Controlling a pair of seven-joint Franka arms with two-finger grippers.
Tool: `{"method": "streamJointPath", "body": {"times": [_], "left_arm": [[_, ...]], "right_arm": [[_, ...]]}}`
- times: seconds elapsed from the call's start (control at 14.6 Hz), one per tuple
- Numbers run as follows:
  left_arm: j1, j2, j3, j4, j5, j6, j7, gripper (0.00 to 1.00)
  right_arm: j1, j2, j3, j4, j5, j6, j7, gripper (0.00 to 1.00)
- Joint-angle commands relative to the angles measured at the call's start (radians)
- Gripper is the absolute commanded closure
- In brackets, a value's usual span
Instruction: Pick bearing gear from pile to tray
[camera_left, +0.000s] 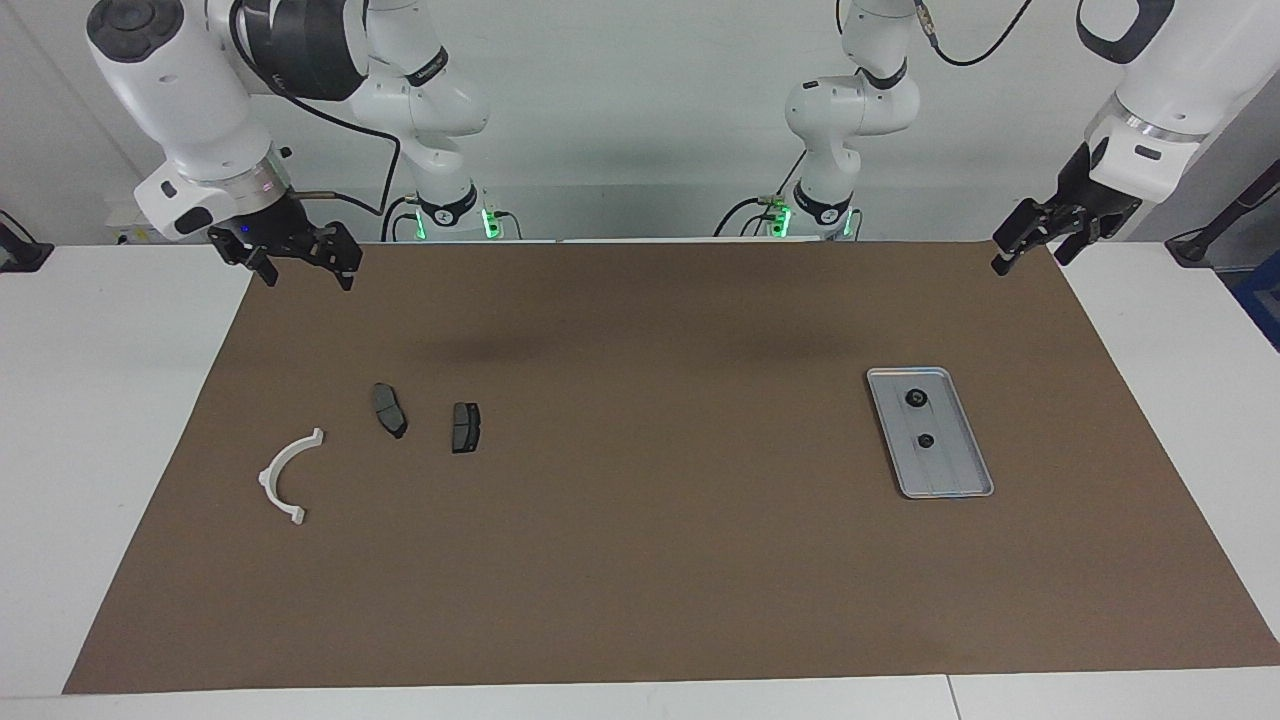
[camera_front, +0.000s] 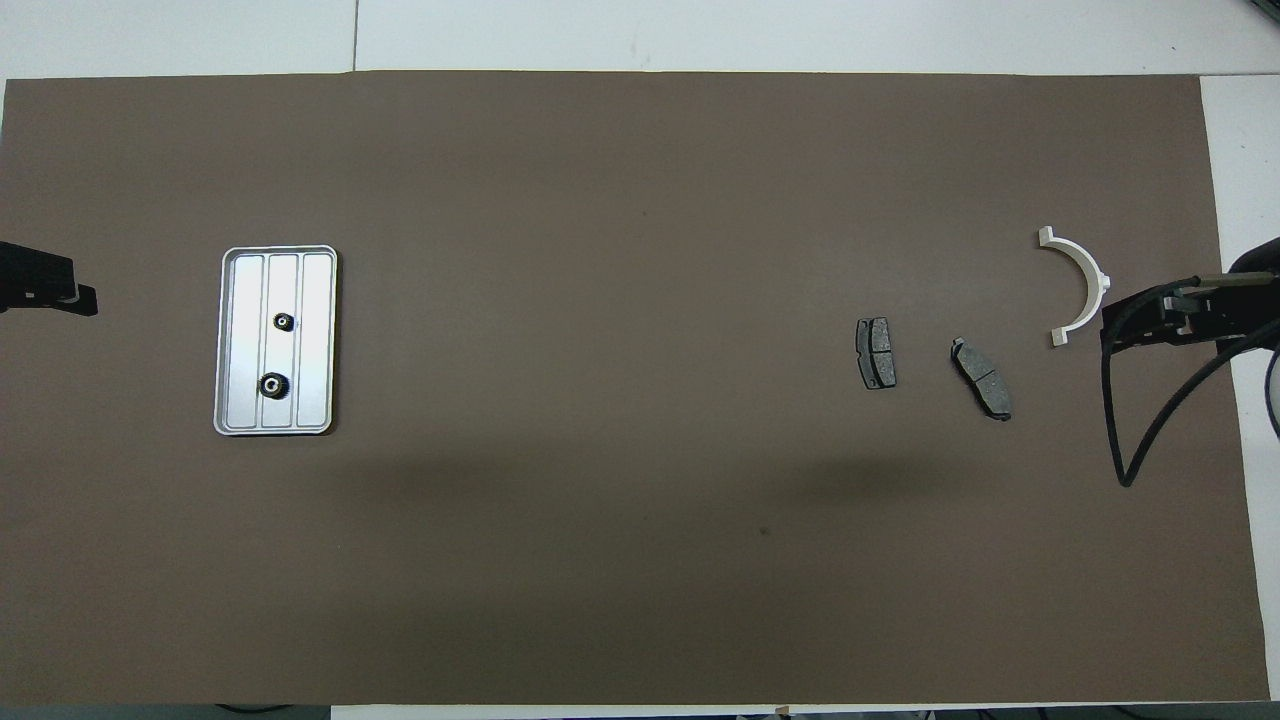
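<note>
Lying flat on the brown mat (camera_left: 640, 560) toward the left arm's end: silver tray (camera_left: 958, 478), two small black bearing gears (camera_left: 916, 398) inside, apart from each other, one nearer the robots. Toward the right arm's end: two dark grey pad plates (camera_left: 389, 409) side by side, white arc piece (camera_left: 289, 477) farther from the robots. Raised over the mat's edge at the left arm's end, left gripper (camera_left: 1030, 248), jaws spread, holding nothing. Raised over the mat's edge at the right arm's end, right gripper (camera_left: 305, 266), jaws spread, holding nothing. Both well apart from tray and parts.
</note>
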Motion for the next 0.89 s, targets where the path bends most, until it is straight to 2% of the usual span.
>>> {"method": "streamJointPath", "body": {"times": [0.0,0.34,0.82], "left_arm": [[0.011,-0.015,-0.005,0.007,0.029,-0.026,0.013,0.0],[0.014,-0.013,-0.018,0.015,0.064,-0.026,0.036,0.0],[0.012,-0.018,-0.039,-0.077,0.056,0.014,0.042,0.0]], "right_arm": [[-0.017,-0.028,0.009,-0.037,0.007,0.032,-0.03,0.0],[-0.017,-0.029,0.009,-0.039,0.007,0.029,-0.03,0.0],[-0.027,-0.029,0.011,-0.039,0.007,0.032,-0.03,0.0]]}}
